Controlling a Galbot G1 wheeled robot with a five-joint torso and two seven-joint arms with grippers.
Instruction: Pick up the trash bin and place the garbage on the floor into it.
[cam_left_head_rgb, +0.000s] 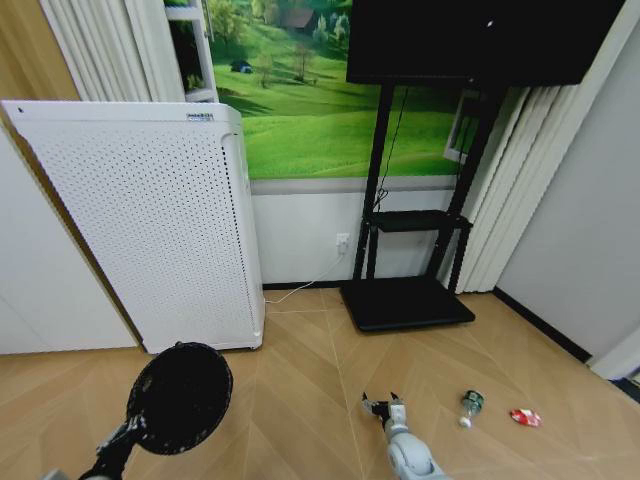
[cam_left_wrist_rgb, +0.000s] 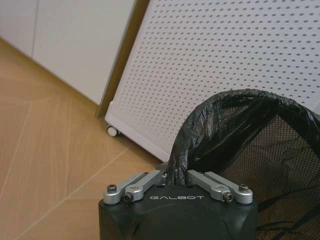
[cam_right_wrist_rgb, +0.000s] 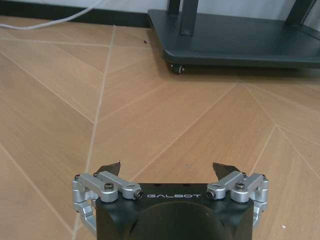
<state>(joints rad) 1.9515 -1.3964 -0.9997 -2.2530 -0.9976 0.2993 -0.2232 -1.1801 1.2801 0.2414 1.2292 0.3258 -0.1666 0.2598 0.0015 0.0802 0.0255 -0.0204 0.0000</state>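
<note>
1. Low in the left of the head view, the left hand (cam_left_head_rgb: 128, 432) holds the trash bin (cam_left_head_rgb: 180, 397) clear of the floor (cam_left_head_rgb: 300, 400), pinched by its rim where the black liner folds over; the left wrist view shows the fingers (cam_left_wrist_rgb: 142, 183) drawn narrow onto that edge.
2. Held by the rim, the bin tips so that its mouth faces up and back toward the robot, probably so litter can be dropped in.
3. Behind it stands a white perforated appliance (cam_left_head_rgb: 150, 220), near but apart.
4. Bottom centre, the right hand (cam_left_head_rgb: 383, 407) hovers just above the parquet, fingers spread wide and holding nothing.
5. To its right lie a small bottle (cam_left_head_rgb: 469, 405) and a red wrapper (cam_left_head_rgb: 524, 417), the garbage not yet collected; the spread fingers suit a reach toward them.
</note>
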